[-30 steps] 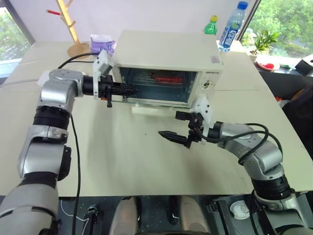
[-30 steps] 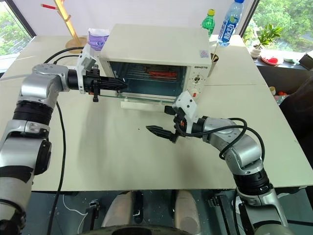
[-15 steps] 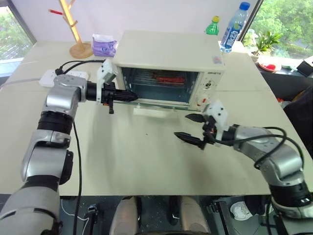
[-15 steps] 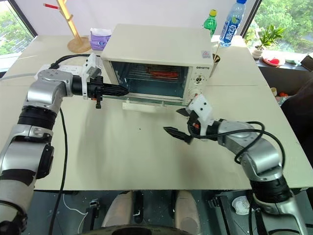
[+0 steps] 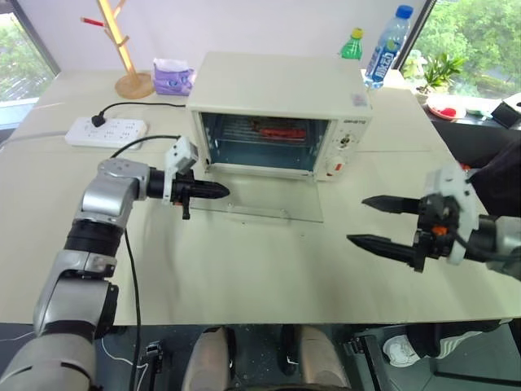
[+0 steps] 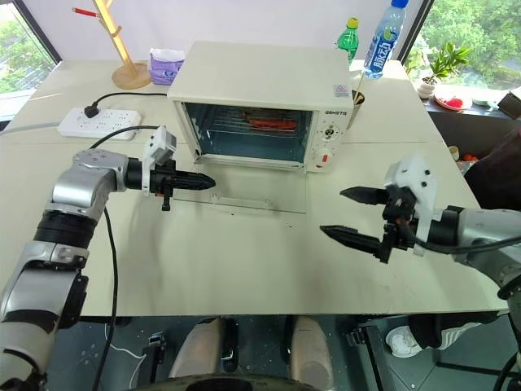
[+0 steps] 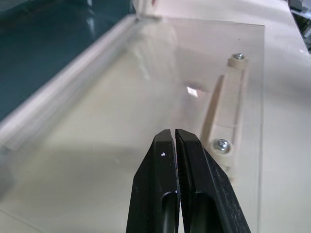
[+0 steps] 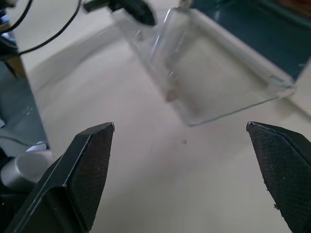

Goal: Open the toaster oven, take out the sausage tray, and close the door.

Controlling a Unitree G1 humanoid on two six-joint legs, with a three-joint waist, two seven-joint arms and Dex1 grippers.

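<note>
Both head eyes are looking forward and down over the desk (image 5: 244,269) from its near edge, sharing the toaster oven (image 5: 281,90). Each wrist camera is peering close along its fingers, both catching the lowered door (image 7: 194,82).

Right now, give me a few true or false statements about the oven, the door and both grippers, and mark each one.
1. The door lies folded down flat in front of the toaster oven. True.
2. The sausage tray sits out on the table. False: it is inside the oven.
3. The left gripper is shut, over the door's left edge. True.
4. The right gripper holds the tray. False: it is open and empty, off to the right.
5. A power strip lies left of the oven. True.
</note>
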